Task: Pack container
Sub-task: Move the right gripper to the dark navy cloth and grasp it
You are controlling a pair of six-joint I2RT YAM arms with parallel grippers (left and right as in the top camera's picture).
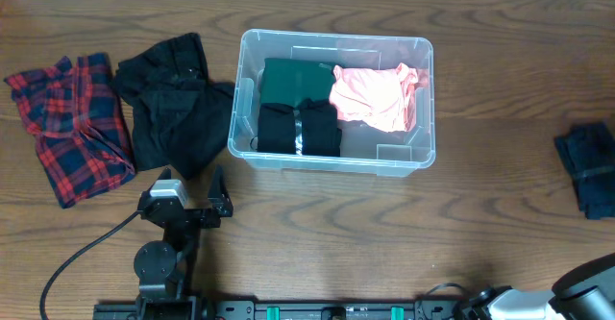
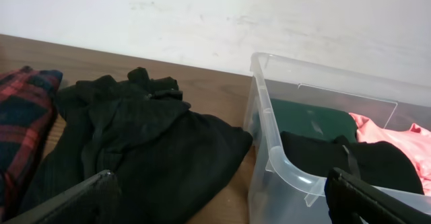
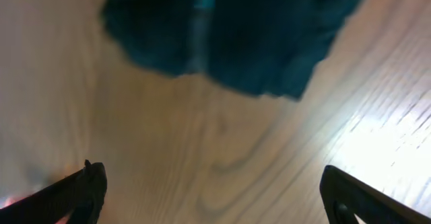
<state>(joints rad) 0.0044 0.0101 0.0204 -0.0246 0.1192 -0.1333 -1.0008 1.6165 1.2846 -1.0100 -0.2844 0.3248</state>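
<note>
The clear plastic container (image 1: 252, 157) stands mid-table holding a dark green garment (image 1: 296, 78), a folded black garment (image 1: 298, 128) and a pink garment (image 1: 375, 95). My left gripper (image 1: 192, 187) is open and empty, just in front of the container's front left corner. In the left wrist view the container (image 2: 269, 163) is on the right and a black garment (image 2: 141, 150) lies ahead on the table. My right gripper (image 3: 215, 197) is open and empty above bare table, with a dark blue garment (image 3: 236, 29) ahead of it. Only the right arm's base and part of its links show in the overhead view.
A red plaid garment (image 1: 72, 123) lies at the far left, next to the black garment (image 1: 178, 99). The dark blue garment (image 1: 588, 166) lies at the right edge. The left arm's cable (image 1: 77, 258) trails over the front left of the table.
</note>
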